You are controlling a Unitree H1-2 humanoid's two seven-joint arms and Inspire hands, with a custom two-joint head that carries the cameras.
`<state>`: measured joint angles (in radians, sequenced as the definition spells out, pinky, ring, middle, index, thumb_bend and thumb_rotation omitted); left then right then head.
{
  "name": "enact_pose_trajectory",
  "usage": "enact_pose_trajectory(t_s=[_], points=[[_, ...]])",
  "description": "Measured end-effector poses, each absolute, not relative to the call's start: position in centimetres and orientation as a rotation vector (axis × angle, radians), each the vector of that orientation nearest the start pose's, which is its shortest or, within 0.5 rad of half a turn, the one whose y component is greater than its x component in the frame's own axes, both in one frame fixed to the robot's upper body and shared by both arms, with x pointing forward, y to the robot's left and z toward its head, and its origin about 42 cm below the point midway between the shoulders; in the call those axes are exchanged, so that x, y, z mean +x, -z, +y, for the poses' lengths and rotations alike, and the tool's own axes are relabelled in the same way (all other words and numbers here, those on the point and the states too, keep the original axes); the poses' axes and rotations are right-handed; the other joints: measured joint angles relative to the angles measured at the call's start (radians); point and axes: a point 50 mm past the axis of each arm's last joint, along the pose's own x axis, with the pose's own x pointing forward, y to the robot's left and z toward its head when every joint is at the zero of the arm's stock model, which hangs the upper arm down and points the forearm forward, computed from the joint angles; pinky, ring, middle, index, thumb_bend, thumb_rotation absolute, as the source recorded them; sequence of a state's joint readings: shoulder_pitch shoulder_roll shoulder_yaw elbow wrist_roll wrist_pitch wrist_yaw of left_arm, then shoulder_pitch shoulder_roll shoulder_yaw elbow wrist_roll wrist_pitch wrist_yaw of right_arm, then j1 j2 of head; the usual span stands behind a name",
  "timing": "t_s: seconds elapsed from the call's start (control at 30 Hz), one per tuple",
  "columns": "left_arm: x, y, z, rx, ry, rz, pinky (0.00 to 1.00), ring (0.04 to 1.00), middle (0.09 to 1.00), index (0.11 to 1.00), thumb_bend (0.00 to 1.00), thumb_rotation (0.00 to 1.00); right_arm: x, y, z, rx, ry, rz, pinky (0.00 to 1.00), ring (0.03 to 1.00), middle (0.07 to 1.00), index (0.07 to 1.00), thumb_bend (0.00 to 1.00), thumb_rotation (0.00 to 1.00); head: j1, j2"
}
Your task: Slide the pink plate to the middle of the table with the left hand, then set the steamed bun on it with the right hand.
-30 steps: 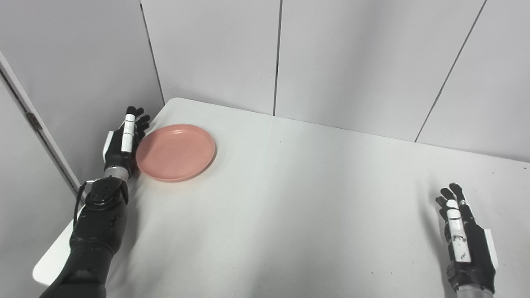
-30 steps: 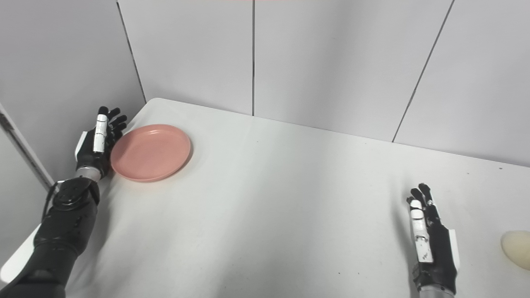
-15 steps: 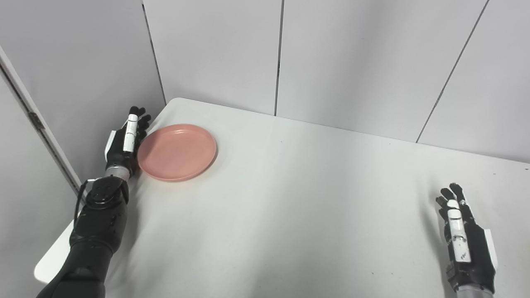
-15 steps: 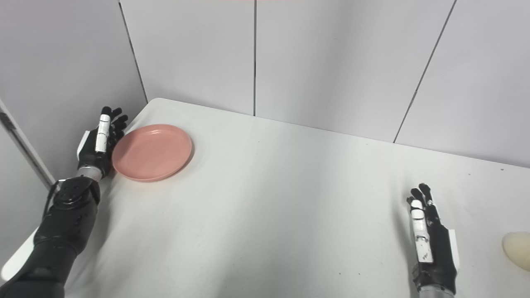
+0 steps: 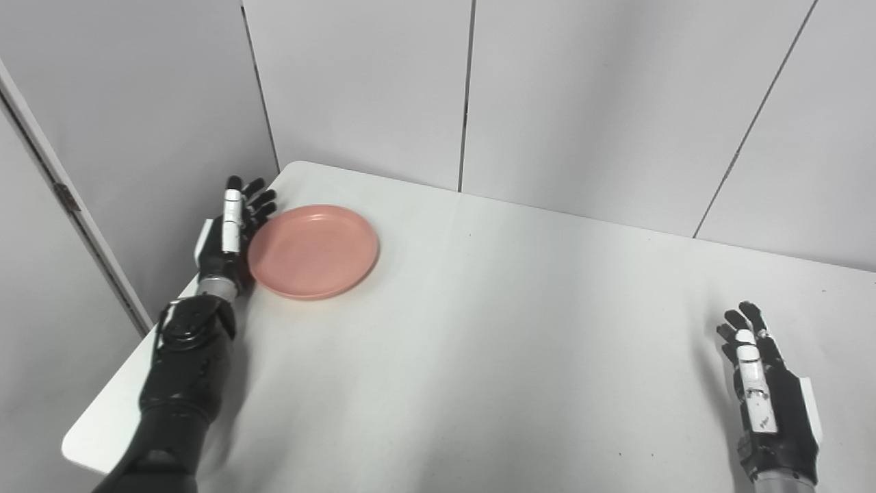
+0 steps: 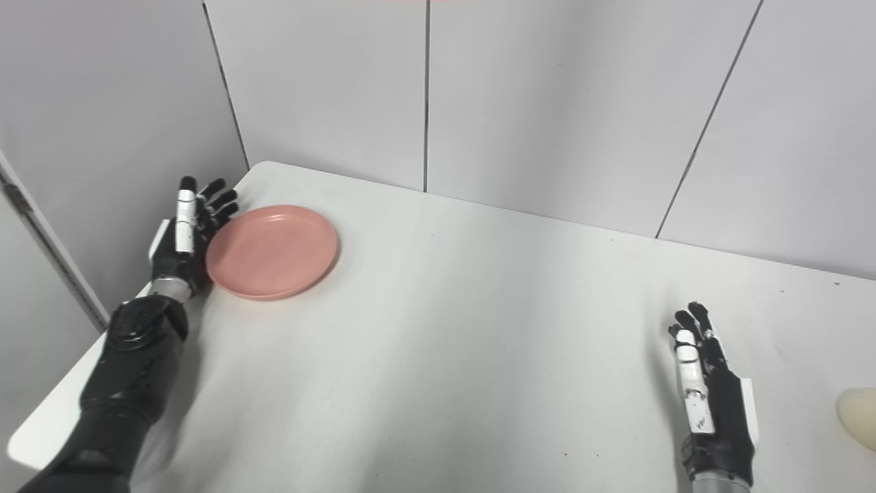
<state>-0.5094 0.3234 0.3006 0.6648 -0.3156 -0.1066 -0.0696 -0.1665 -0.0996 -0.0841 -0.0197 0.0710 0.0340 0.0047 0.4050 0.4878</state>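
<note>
Tabletop (image 5: 479,356): a smooth, matte white surface with rounded corners, marked with a few tiny dark specks; it is set into a corner of pale grey wall panels (image 5: 582,103) divided by thin dark seams.

Pink plate (image 5: 313,250): round and shallow with a low raised rim, a plain salmon-pink finish that looks like smooth plastic, though the material cannot be told for sure. It lies flat near the far left corner of the tabletop, well away from the middle, and it carries nothing.

Left hand (image 5: 229,239): black with a white strip along one finger and a white plate on its outer side. It stands edge-on at the plate's left rim, fingers (image 5: 259,205) straight and spread apart, palm facing the plate. It is right against the rim, but real contact cannot be told. It grips nothing.

Left forearm (image 5: 181,383): glossy black shell with a rounded wrist joint, lying along the left edge of the tabletop.

Right hand (image 6: 712,404): same black-and-white build, low over the near right of the tabletop, fingers extended and a little apart, holding nothing.

Steamed bun (image 6: 857,418): a pale cream, smooth, rounded lump, cut off by the right edge of the right eye view. It sits on the tabletop to the right of the right hand, apart from it.
</note>
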Motion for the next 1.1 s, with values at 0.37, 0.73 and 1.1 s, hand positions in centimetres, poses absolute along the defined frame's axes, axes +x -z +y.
enact_pose_trajectory(t_s=[0.37, 0.73, 1.1], points=[[44.9, -14.6, 31.1, -0.246, -0.082, -0.030, 0.89, 0.863, 0.836, 0.821, 0.79, 1.00, 33.6, -15.2, -25.1, -0.028, 0.040, -0.152, 0.94, 0.889, 0.901, 0.914, 0.33, 0.83, -0.014, -0.002], [44.6, -14.2, 25.9, -0.260, 0.031, -0.033, 0.93, 0.880, 0.853, 0.856, 0.76, 1.00, 33.8, -14.8, -25.0, -0.034, 0.038, -0.137, 0.95, 0.900, 0.917, 0.933, 0.36, 0.81, -0.089, 0.014], [41.5, -13.7, 19.6, -0.264, 0.140, -0.041, 0.92, 0.902, 0.875, 0.871, 0.72, 1.00, 34.1, -13.9, -24.3, -0.088, 0.025, -0.137, 0.89, 0.879, 0.905, 0.916, 0.48, 0.80, -0.288, 0.064]])
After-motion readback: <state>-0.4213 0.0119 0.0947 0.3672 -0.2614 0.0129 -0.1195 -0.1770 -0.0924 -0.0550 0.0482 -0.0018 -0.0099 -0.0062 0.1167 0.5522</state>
